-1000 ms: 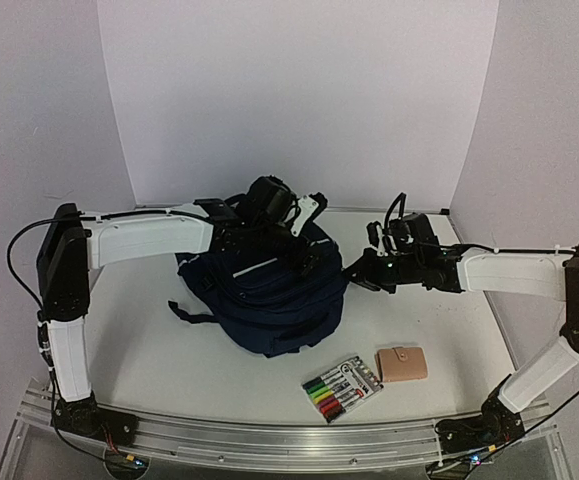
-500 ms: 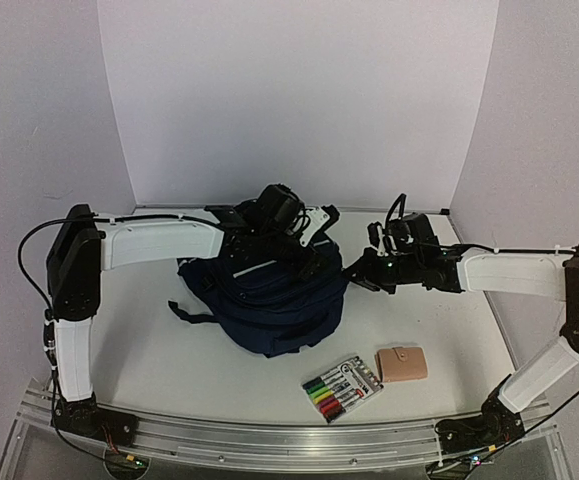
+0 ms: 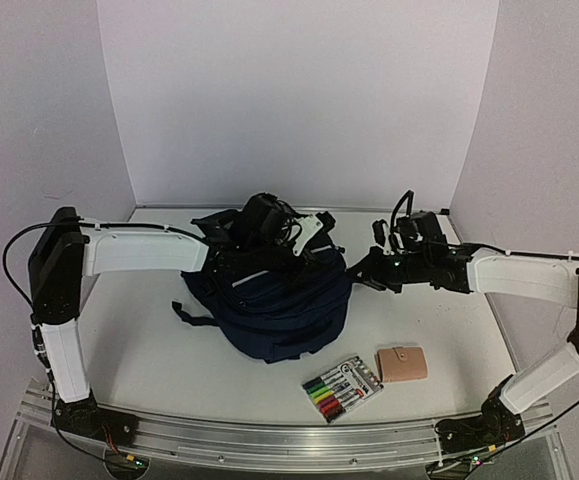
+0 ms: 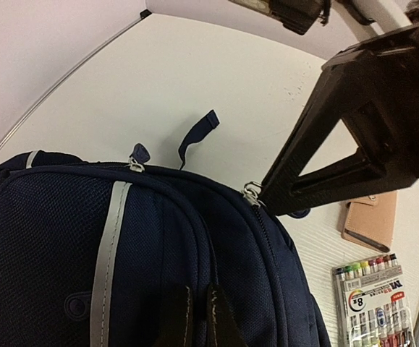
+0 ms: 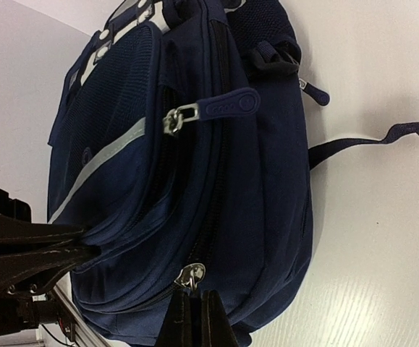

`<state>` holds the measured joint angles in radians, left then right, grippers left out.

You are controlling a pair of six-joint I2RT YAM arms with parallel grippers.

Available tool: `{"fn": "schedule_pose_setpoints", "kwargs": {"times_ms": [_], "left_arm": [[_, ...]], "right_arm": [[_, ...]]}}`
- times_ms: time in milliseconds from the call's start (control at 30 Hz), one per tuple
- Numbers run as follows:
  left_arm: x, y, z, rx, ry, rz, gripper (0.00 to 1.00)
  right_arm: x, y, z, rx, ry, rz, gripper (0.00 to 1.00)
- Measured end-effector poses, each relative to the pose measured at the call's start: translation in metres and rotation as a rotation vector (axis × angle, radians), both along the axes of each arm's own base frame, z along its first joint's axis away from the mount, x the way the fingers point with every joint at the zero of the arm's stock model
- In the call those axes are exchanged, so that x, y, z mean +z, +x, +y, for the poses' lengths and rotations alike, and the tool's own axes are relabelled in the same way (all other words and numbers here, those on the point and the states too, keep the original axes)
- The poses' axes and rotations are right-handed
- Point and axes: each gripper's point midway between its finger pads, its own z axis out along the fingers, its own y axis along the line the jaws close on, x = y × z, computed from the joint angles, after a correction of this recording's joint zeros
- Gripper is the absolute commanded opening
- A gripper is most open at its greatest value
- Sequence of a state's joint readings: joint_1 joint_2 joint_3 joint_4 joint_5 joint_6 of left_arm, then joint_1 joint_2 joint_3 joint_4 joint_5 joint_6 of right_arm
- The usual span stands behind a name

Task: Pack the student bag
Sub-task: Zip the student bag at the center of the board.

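Student bag (image 3: 269, 310) sits near the middle of the white table (image 3: 139, 340) in the overhead view. It is a rounded navy heap with a pale stripe across its upper face and a dark strap (image 3: 191, 315) trailing off its left side. The left gripper (image 3: 307, 255) is down on the far upper part of the bag, and the right gripper (image 3: 357, 278) meets the bag's right flank. Off the bag's near right corner a pack of coloured markers (image 3: 342, 387) lies flat. A tan wallet (image 3: 402, 364) lies just beside the pack, on the side away from the bag. Neither touches the bag.

In the left wrist view, the left gripper's fingers are drawn almost together and pressed onto the bag's mesh-textured panel, with only a thin slit of navy fabric between them. A grey stripe (image 4: 108, 246) runs down the panel beside them. At the bag's upper seam the right gripper's black, triangular fingers come to a point on a metal zipper pull (image 4: 251, 192). The markers and wallet show past the bag's edge.

In the right wrist view, the right gripper's fingers are pressed together with the metal zipper pull caught at their tips, on a zip line of the bag. Higher on the bag a navy-tabbed pull (image 5: 223, 107) lies loose across another zip. At the bag's pocket edge the left gripper's fingers narrow to a wedge, pinching the fabric.
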<state>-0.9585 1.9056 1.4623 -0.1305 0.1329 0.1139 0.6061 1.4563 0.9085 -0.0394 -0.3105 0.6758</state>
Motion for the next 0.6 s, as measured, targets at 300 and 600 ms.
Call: {"fn": "schedule_pose_setpoints", "kwargs": {"times_ms": [300, 600], "left_arm": [[0.003, -0.035, 0.028, -0.017, -0.044, 0.050, 0.00], [-0.004, -0.056, 0.053, 0.000, -0.052, 0.121, 0.00]], "right_arm": [[-0.017, 0.013, 0.010, 0.152, 0.032, 0.051, 0.00], [-0.031, 0.038, 0.041, 0.260, 0.072, 0.069, 0.00]]}}
